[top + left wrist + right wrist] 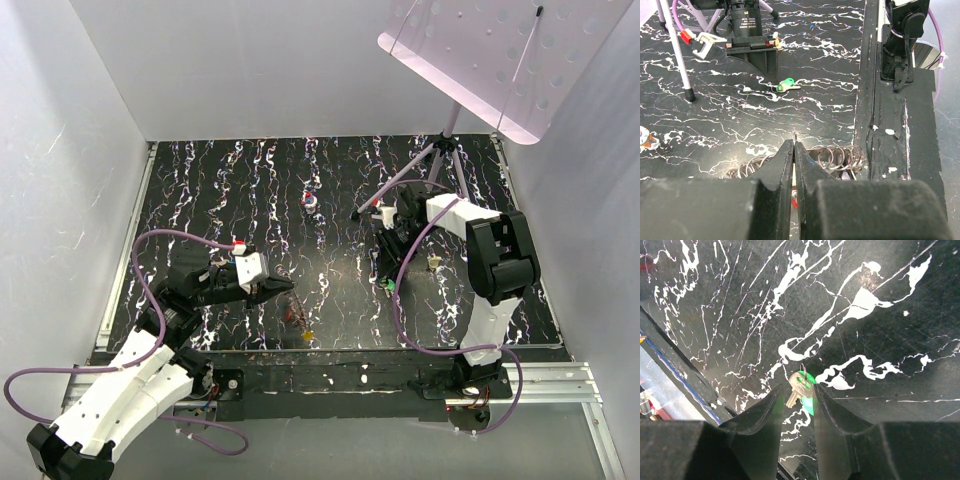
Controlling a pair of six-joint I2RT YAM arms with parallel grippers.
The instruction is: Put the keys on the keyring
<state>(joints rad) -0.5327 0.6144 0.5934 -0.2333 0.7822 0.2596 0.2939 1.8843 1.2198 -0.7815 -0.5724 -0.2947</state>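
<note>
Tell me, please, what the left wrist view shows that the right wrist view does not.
Only the left wrist view shows the left gripper, shut, with the silvery keyring held between its jaws, plus a tripod leg and a red-white-blue blob. Only the right wrist view shows, close up, the right gripper with its jaws apart and the metal blade of the green key between the fingertips. Both show the green key, the right gripper over it, and the black marbled mat.

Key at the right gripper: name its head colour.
Green; the key shows best from the right wrist.
</note>
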